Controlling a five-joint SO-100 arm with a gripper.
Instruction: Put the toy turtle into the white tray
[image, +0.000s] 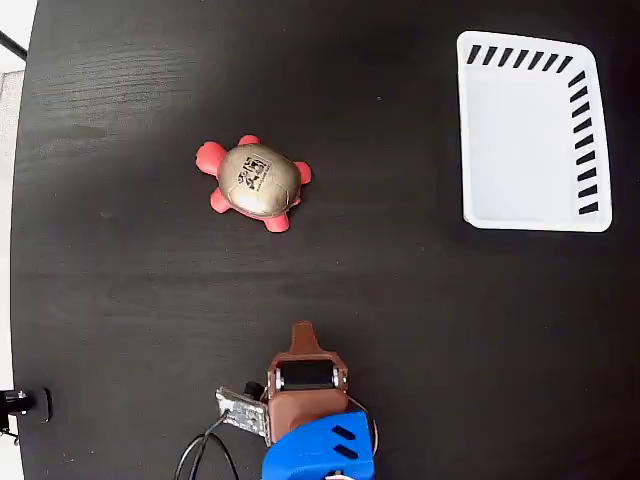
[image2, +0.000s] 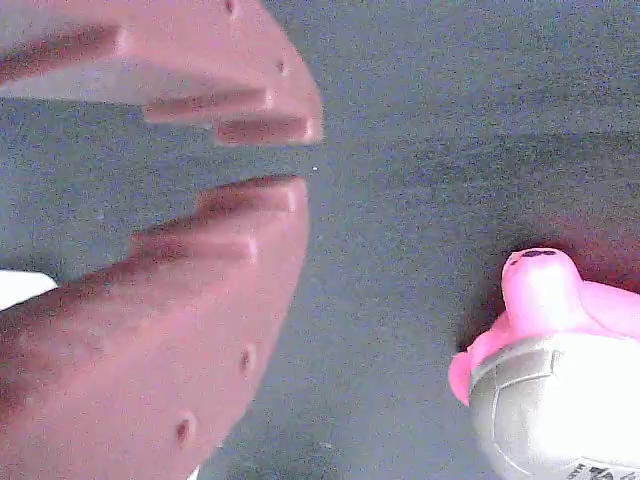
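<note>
The toy turtle, with a tan-gold shell bearing a black mark and red-pink head and feet, lies on the black table left of centre. In the wrist view its pink head and part of its shell show at the lower right. My brown gripper is near the table's bottom edge, well below the turtle and apart from it. Its fingers sit close together with only a thin gap, and nothing is between them. The white tray lies at the upper right with nothing in it, dark slots along its top and right walls.
My blue arm segment and a cable lie at the bottom edge. A small black fitting sits at the table's left edge. Bare black tabletop stretches between turtle, gripper and tray.
</note>
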